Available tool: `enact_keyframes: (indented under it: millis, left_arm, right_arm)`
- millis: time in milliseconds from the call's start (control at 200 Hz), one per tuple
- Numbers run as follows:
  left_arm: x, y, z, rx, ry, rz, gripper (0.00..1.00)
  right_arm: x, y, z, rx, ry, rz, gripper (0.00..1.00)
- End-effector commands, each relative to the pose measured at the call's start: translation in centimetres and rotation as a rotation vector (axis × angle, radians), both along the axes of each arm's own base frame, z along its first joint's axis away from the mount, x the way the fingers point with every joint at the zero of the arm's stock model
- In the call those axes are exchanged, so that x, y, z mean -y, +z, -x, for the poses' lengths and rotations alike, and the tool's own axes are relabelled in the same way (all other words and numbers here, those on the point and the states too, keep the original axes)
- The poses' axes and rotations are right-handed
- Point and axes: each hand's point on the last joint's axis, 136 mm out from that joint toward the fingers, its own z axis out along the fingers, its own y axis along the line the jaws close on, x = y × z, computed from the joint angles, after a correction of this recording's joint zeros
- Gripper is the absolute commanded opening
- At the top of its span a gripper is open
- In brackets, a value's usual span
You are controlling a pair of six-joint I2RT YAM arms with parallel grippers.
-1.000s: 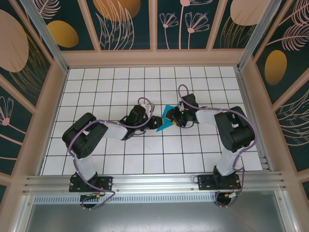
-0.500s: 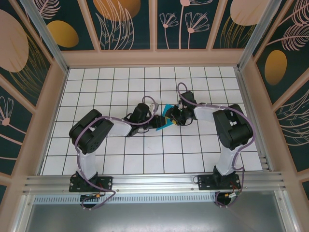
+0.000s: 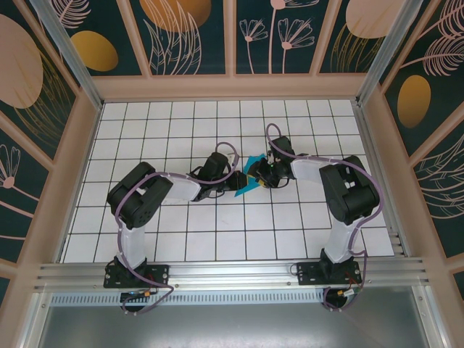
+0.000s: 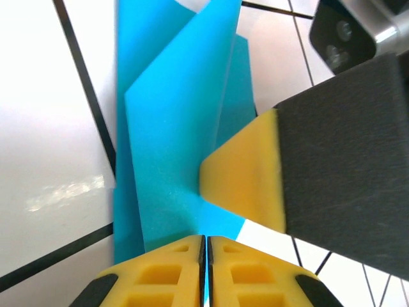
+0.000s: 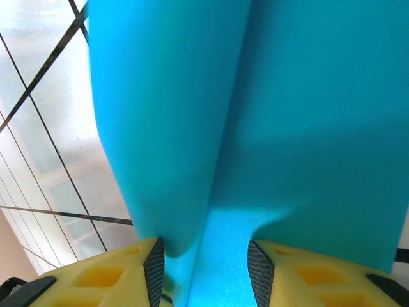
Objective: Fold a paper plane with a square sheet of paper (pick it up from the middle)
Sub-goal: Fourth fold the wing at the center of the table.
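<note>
Table [image 3: 181,239]: white tiles, dark grid.
Left gripper [image 4: 205,246]: yellow pads pressed together on near edge of paper [image 4: 172,141], thin blue strip nipped between them.
Paper: teal, part-folded, creased overlapping layers, at mid-table between both grippers.
Right gripper [image 5: 204,259]: fingers narrowly apart, paper fold bulging in gap; clamped or not, cannot tell. Its yellow fingertip [image 4: 239,176] touches paper from right side.

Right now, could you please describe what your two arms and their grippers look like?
The left arm and right arm have white links, bulky black joints and looping purplish cables. The left gripper and right gripper have black fingers with yellow tips.
</note>
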Motion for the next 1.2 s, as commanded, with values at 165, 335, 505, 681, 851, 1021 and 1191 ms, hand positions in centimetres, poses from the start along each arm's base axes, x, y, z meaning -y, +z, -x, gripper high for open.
enact_keyframes:
  millis: [165,335,505,681,851,1021,1191]
  left_arm:
    - [-0.5,-0.7,-1.0,0.022,0.014,-0.059,0.13]
    - [-0.5,-0.9,-1.0,0.024,0.004,-0.067,0.13]
    - [-0.6,-1.1,-0.9,0.024,0.002,-0.080,0.12]
    - [-0.9,-1.7,-0.9,0.016,0.005,-0.098,0.11]
    - [-1.2,-2.4,-0.8,0.003,0.011,-0.114,0.11]
    - [-0.7,-1.6,-1.5,0.018,0.013,-0.101,0.10]
    - [-0.7,-1.6,-1.5,0.015,0.010,-0.097,0.11]
  right_arm:
    - [5.0,-7.1,4.0,-0.182,-0.054,0.258,0.45]
    - [5.7,-8.1,4.6,-0.225,-0.070,0.297,0.44]
    - [6.2,-9.0,5.0,-0.272,-0.086,0.314,0.38]
    - [6.2,-9.0,5.0,-0.274,-0.087,0.314,0.37]
    - [6.3,-9.0,5.1,-0.281,-0.092,0.312,0.37]
    - [6.2,-9.2,5.2,-0.294,-0.096,0.310,0.34]
    - [6.2,-9.2,5.2,-0.299,-0.099,0.308,0.33]
